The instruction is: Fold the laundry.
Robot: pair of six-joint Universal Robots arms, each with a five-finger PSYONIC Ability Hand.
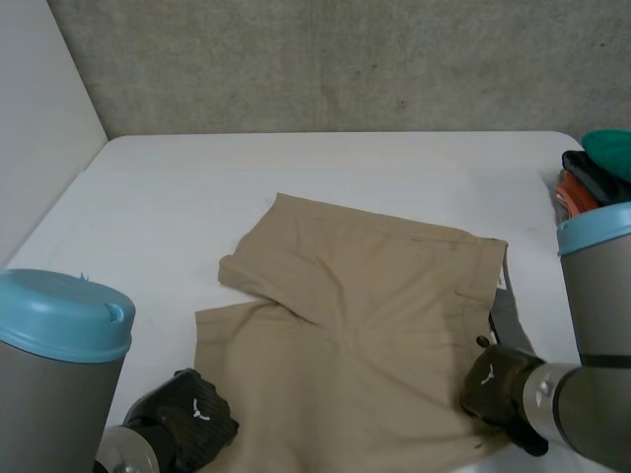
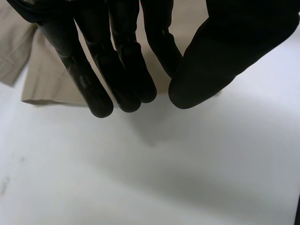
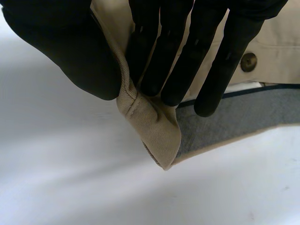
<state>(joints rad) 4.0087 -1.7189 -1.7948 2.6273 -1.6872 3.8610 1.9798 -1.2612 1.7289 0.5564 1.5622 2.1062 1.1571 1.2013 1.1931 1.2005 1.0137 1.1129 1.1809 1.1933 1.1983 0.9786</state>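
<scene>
Right wrist view shows the right hand pinching a corner of the shorts in its fingers; the left hand, fingers straight and empty, should grab the hem just behind its fingertips next.

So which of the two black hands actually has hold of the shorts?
The right hand pinches a waistband corner of the shorts between thumb and fingers. The left hand hovers open, holding nothing.

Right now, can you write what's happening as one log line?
tan cotton shorts: lying on white table | right hand: pinching waistband corner | left hand: open, at leg hem
</scene>
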